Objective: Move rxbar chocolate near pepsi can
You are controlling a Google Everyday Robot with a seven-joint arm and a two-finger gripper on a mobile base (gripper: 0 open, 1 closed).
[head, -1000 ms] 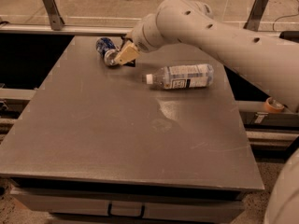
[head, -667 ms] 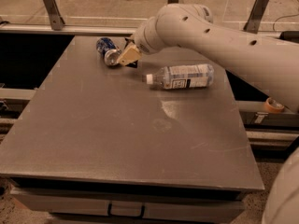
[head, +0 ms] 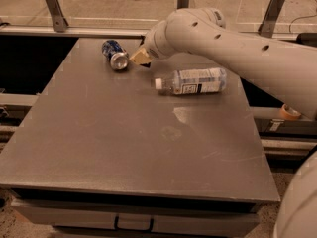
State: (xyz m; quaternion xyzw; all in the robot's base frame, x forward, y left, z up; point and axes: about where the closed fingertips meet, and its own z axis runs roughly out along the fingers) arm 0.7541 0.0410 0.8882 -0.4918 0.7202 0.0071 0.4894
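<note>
1. Camera view is showing the gripper (head: 140, 58) hanging low over the far side of the table (head: 124, 148), at the end of a thick white arm (head: 223, 38) that is reaching in from the right.
2. Whether the gripper is apart, together or clamped on something cannot be told; only its tan tip is showing.
3. Just under and touching that tip, a small dark sliver is peeking out, which seems to be the snack bar (head: 145, 65). So little of it is showing that its long axis and the way it is pointing cannot be told, and its wrapper text and ends are hidden.
4. Just left of the gripper, the soda can (head: 115, 54) is lying on its side, blue with white markings, its silver end facing the near edge and its long axis running away towards the far edge.
5. Near the gripper, on its right and closer to the camera, a clear bottle (head: 190, 81) with a pale label is lying on its side, cap pointing left.
6. Grey and matte, the table is catching a dull glare near its middle. Beyond the gripper, metal posts (head: 53, 6) are standing on a pale floor (head: 99, 4).
</note>
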